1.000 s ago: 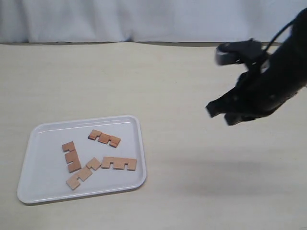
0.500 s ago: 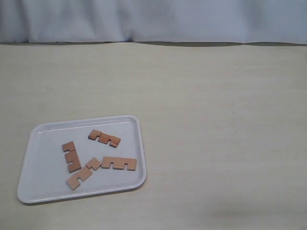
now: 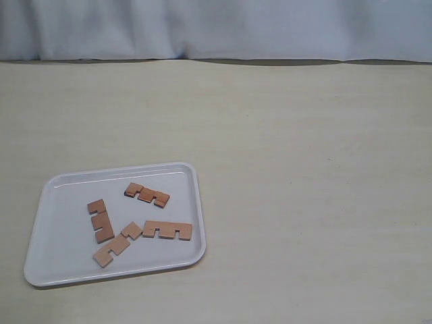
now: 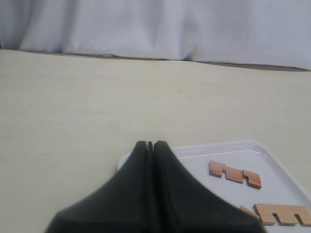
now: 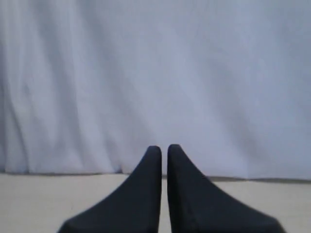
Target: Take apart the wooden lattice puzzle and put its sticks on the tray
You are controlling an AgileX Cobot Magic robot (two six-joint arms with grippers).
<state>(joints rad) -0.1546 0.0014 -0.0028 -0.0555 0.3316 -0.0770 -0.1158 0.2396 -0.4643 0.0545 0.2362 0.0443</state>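
Four sticks [image 3: 167,230] lie inside the tray [image 3: 64,202] (one near its rim).

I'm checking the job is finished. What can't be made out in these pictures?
Left wrist view: the left claw hides much of the tray; only two sticks show clearly.
Right wrist view: only the right claw, curtain and a strip of table; the tray is out of frame.
Exterior view: both claws are out of frame.

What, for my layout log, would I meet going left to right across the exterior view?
tray → leftmost stick → rightmost stick → table. The diagonal stick and upper stick overlap these sideways, so they are left out.
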